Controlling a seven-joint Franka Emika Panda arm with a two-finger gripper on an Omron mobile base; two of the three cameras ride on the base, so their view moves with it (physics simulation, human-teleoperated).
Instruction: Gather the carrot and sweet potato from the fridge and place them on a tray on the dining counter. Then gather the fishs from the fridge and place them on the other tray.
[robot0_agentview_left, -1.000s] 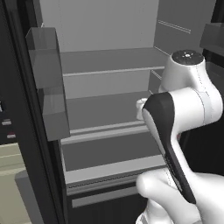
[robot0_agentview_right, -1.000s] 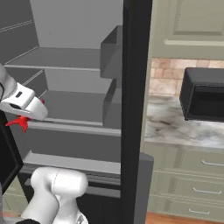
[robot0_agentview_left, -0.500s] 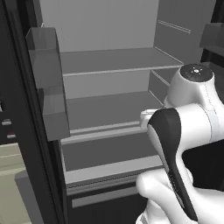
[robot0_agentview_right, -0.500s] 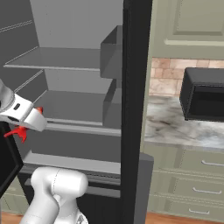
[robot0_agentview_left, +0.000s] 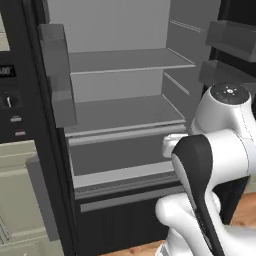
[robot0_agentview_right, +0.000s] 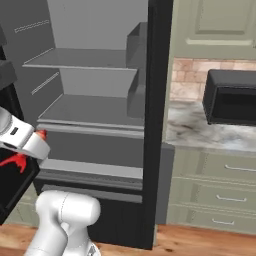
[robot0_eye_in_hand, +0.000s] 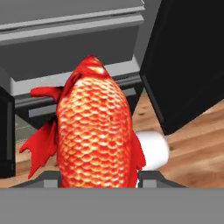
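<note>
I have the red fish (robot0_eye_in_hand: 94, 131) pinched in my claw (robot0_eye_in_hand: 98, 177), scales facing me; beyond the claw stands the open fridge (robot0_eye_in_hand: 74, 39), wood floor (robot0_eye_in_hand: 192, 144) below.

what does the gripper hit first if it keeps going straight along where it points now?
Probably the fridge. The gripper is shut on the red-orange fish, which blocks much of the hand view; past it sits the fridge's grey lower front, with wood floor below. Depth is unclear.
</note>
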